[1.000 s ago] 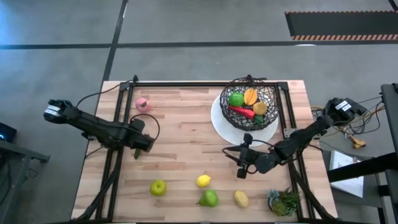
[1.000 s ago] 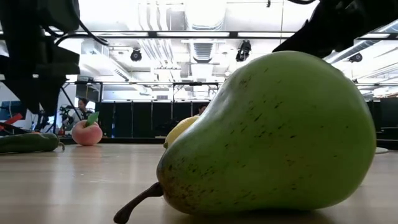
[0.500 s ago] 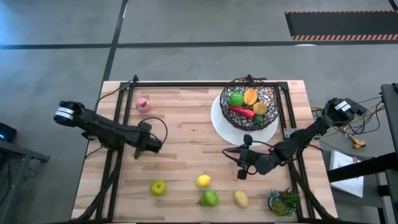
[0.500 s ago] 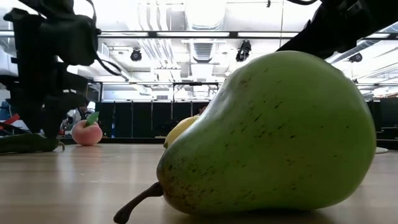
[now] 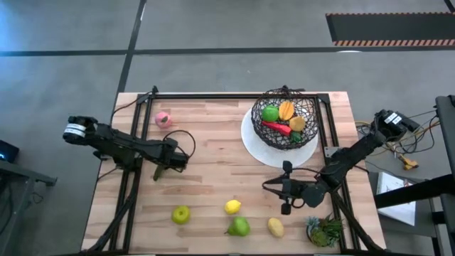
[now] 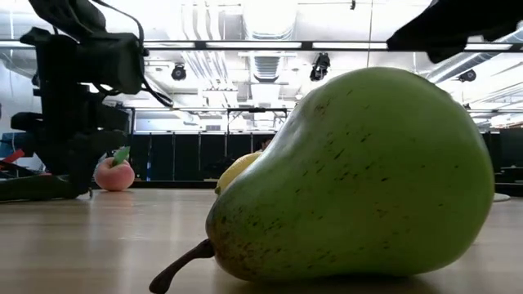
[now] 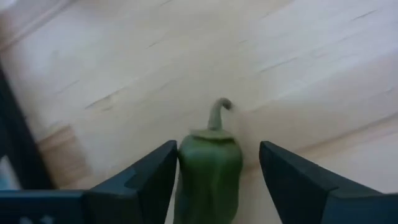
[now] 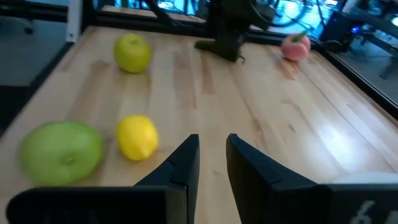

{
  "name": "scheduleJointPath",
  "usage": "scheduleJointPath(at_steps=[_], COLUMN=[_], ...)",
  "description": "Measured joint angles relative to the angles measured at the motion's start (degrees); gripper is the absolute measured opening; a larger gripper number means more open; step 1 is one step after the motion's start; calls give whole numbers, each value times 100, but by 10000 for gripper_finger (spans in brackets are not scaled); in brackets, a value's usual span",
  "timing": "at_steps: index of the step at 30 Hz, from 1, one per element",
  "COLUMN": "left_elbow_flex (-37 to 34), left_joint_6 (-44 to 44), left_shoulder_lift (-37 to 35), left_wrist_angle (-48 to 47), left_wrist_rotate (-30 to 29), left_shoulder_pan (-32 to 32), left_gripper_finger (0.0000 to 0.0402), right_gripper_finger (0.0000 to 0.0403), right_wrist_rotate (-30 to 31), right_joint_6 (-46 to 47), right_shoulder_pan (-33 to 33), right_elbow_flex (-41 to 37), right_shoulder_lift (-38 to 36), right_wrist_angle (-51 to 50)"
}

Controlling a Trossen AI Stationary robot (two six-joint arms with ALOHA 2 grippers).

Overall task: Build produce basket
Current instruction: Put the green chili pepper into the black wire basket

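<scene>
The dark wire basket (image 5: 284, 117) stands on a white plate (image 5: 249, 142) at the far right and holds a green apple, an orange piece, a red piece and a yellow piece. A dark green pepper (image 7: 209, 171) lies on the table at the left, stem away from my left gripper (image 7: 217, 162). That gripper is open, one finger on each side of the pepper; whether either touches it, I cannot tell. My right gripper (image 5: 286, 208) hangs near the front, fingers a narrow gap apart (image 8: 212, 149), empty. A lemon (image 8: 138, 137) and a pear (image 8: 61, 149) lie just ahead of it.
A pink peach (image 5: 163, 119) lies at the far left. A green apple (image 5: 181, 214), a lemon (image 5: 232, 207), the pear (image 5: 239, 227) and a potato (image 5: 275, 227) lie along the near edge. A leafy plant tuft (image 5: 325, 231) sits at the near right corner.
My left gripper has gone toward the table's right, over to the pepper, and stands lower around it. My right gripper has gone toward the table's near edge, closer to the lemon, the potato and the pear. No fruit has moved.
</scene>
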Motion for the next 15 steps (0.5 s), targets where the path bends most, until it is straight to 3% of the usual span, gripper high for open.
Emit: scheduleJointPath(at_steps=[10, 15], left_elbow_flex=[-44, 426], left_joint_6=[508, 1071], left_shoulder_lift=[132, 35], left_wrist_angle=[289, 345], left_wrist_rotate=[121, 254], left_shoulder_pan=[89, 86], left_gripper_finger=[103, 96], right_gripper_finger=[59, 53], right_wrist_rotate=[176, 208], right_joint_6=[123, 719], right_shoulder_pan=[483, 858], right_elbow_flex=[-2, -3], right_shoulder_lift=[-202, -565], right_wrist_angle=[-366, -1081])
